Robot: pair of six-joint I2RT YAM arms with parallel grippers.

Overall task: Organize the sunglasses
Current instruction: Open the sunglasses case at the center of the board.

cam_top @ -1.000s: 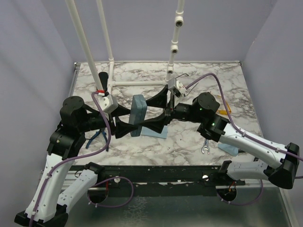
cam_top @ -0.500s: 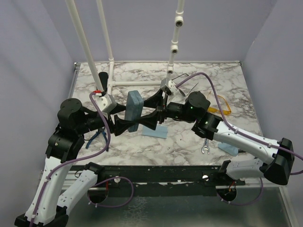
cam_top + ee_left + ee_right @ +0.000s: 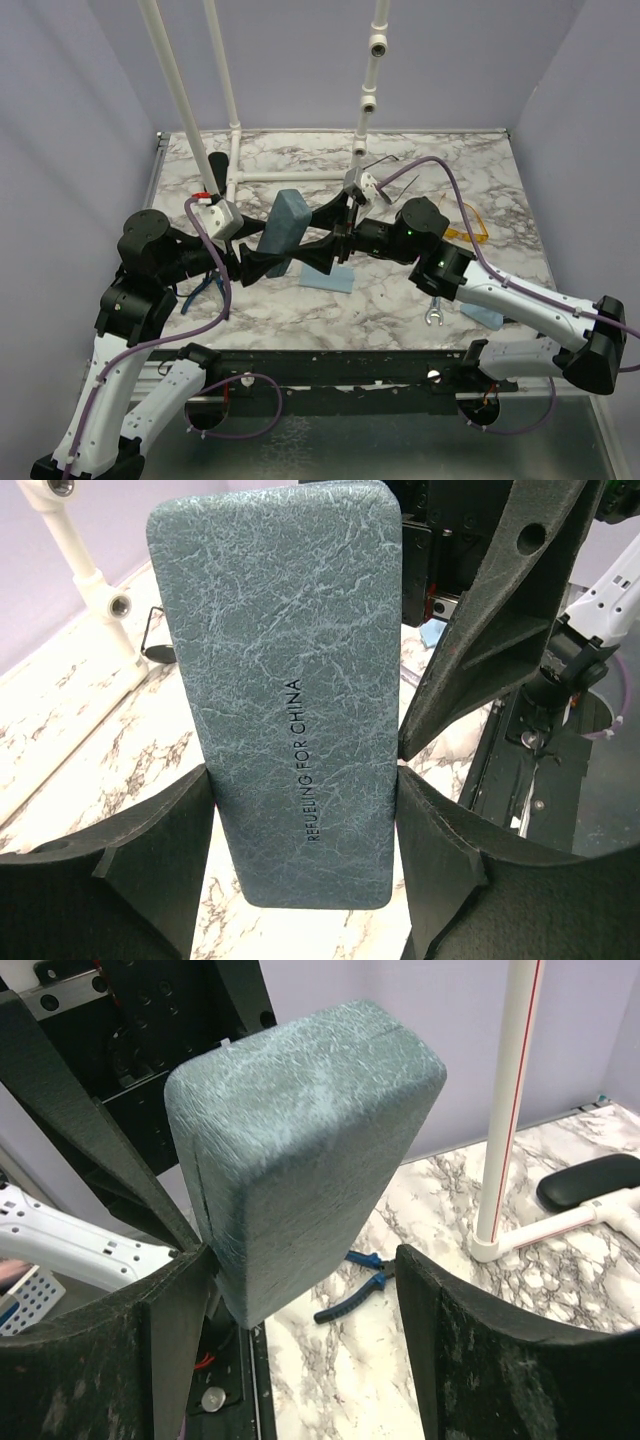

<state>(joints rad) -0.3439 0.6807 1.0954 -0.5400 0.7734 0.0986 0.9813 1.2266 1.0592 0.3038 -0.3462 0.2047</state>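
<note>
A white marble-patterned bench [image 3: 480,170] with a white plastic pipe frame [image 3: 179,85] standing at its far side carries two black-and-white robot arms that meet above its middle. The left claw [image 3: 300,780] grips a blue-grey oblong textured case [image 3: 290,680] near one end, a finger pressed to each long side, holding it tilted in the air clear of the bench. The right claw [image 3: 300,1260] straddles the case's other end with its jaws apart: one finger touches the case, while a gap shows at the other. A black oval case [image 3: 217,163] lies at the far left beside the frame. The translucent yellow-orange plastic sunglasses [image 3: 470,225] lie on the bench to the right, just beyond the right arm. The thin dark wire-frame sunglasses [image 3: 158,652] sit at the far side, close to the foot of a pipe upright. Both pairs are well apart from the two claws. Blue-handled pliers [image 3: 350,1285] lie near the left arm, and a small metal spanner [image 3: 435,315] lies near the front edge.
</note>
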